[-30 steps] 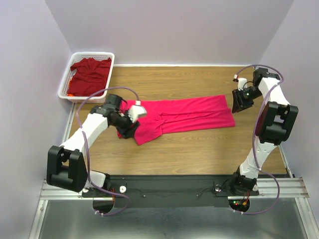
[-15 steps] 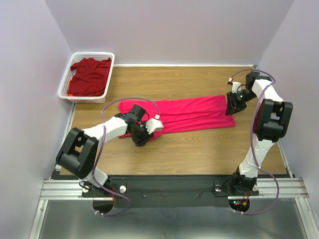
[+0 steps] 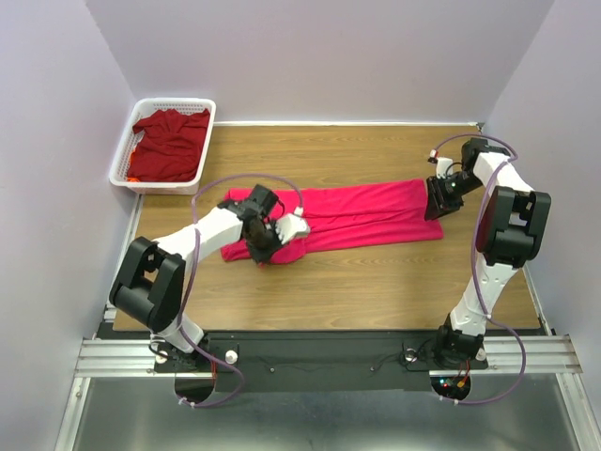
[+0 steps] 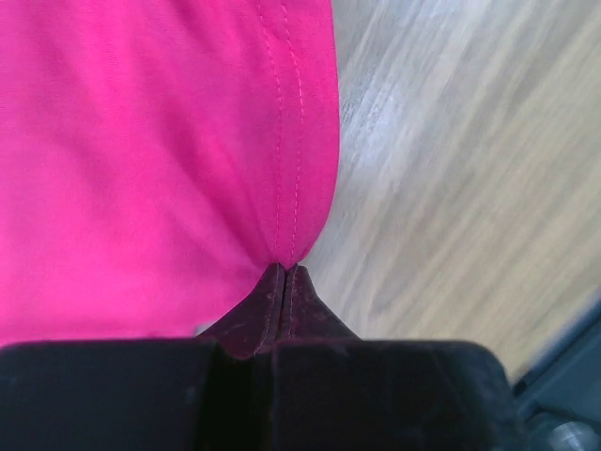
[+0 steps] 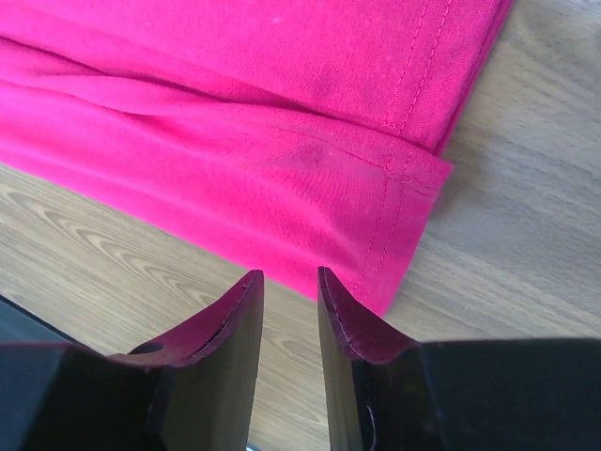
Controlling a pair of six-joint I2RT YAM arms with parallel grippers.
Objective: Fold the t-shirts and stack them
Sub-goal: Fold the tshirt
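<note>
**Item 1. Pinkish-red t-shirt** (image 3: 357, 214). Lay in a long band across the middle of the wooden table (image 3: 376, 282), running left to right. Folded lengthwise, with one layer over another. Left end bunched and creased. Right end flat, stitched hem squared off.

**Item 2. Maroon t-shirt** (image 3: 169, 141). Lay crumpled inside the white mesh basket (image 3: 120, 162) at the far left corner of the table, well apart from the pinkish-red t-shirt.

**Item 3. Left gripper** (image 4: 285, 274). Set down at the bunched left end of the pinkish-red t-shirt, on its near edge. Fingers pressed together with no gap between them. Tips pinched on the stitched hem, where the cloth drew to a point. Bare wood just beside the pinched edge.

**Item 4. Right gripper** (image 5: 286, 282). Held at the right end of the pinkish-red t-shirt, close to a stitched hem corner. Fingers parted by a narrow gap with nothing gripped between them, and wood grain showing through the gap. Hem corner lay just beyond the tips and apart from them. Could not be told whether the tips touched the table.
</note>
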